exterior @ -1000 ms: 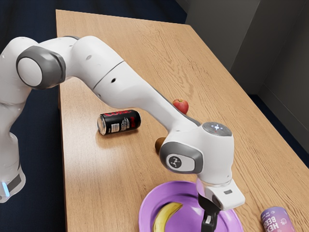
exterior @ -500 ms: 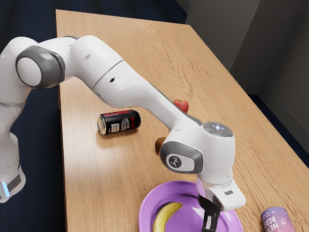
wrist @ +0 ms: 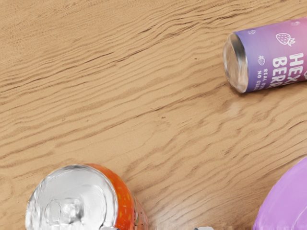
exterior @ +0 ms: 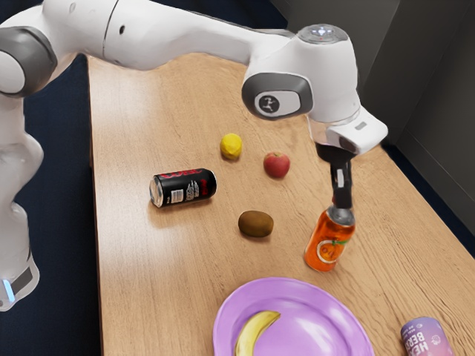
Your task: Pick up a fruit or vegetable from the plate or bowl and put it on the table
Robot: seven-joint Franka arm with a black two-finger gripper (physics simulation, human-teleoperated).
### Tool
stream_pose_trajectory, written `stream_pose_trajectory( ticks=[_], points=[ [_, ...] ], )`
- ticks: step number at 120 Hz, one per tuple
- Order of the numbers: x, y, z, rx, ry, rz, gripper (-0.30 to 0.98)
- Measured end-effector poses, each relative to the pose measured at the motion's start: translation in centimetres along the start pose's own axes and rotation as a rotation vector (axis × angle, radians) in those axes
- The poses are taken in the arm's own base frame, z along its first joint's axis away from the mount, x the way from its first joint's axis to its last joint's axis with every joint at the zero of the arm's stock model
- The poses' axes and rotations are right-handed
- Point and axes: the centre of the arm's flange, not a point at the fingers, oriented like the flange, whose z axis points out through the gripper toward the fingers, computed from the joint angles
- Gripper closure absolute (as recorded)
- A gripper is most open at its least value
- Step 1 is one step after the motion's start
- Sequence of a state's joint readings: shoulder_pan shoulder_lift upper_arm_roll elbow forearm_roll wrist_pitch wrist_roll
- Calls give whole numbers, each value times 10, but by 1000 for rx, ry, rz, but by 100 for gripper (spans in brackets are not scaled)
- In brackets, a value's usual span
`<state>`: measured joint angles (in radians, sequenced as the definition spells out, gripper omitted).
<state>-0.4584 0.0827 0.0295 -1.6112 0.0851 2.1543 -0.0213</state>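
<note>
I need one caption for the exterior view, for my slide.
A banana on a purple plate, with the claw near an orange can's top.

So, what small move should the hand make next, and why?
Probably ease the hand up and across toward the banana: that fruit lies on the purple plate, while the hand is down by the top of the orange can, off the plate.

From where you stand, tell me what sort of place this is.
Probably a robot test room with a mock dining setup: my white arm reaches over a wooden table bearing a purple plate and a black can.
</note>
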Motion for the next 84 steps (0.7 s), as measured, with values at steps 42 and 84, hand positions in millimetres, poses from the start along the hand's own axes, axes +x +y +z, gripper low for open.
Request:
stream_pose_trajectory(
  ticks=[42,84],
  points=[
    [-51,-246,84,161,-267,-337,55],
    [-62,-249,134,66,-347,-310,23]
  ],
)
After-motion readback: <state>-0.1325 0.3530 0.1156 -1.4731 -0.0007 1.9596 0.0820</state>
